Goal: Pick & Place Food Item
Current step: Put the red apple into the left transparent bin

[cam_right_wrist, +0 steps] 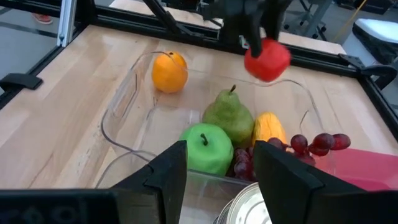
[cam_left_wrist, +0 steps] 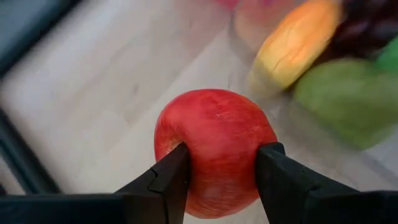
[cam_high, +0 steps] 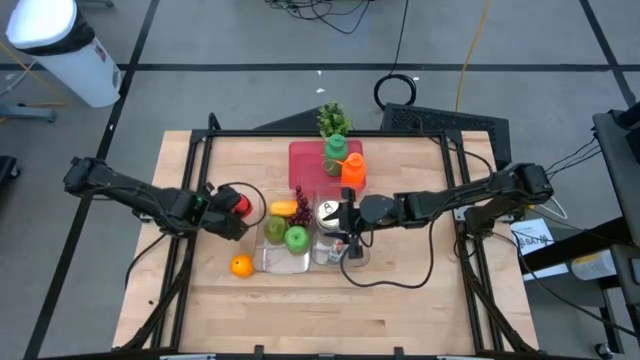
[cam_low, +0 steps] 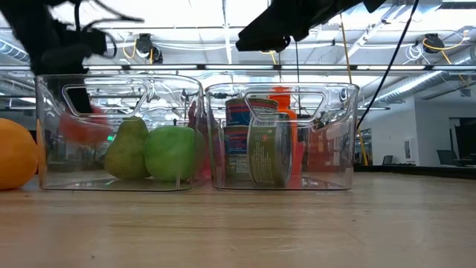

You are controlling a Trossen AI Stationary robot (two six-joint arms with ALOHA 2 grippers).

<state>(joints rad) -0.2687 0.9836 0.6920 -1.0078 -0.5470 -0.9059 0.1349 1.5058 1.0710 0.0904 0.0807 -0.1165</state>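
Two clear bins (cam_low: 119,130) sit side by side near the table's middle. Above the left one's outer side, the left gripper (cam_left_wrist: 217,171) clenches a red apple (cam_left_wrist: 214,149). Farther right, the right gripper (cam_right_wrist: 217,165) hovers empty, fingers apart.

Red apple (cam_high: 239,204) in left gripper (cam_high: 229,207) jaws

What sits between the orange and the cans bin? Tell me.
The clear fruit bin holding the pear and green apple sits between the orange and the cans bin; high and low views show it.
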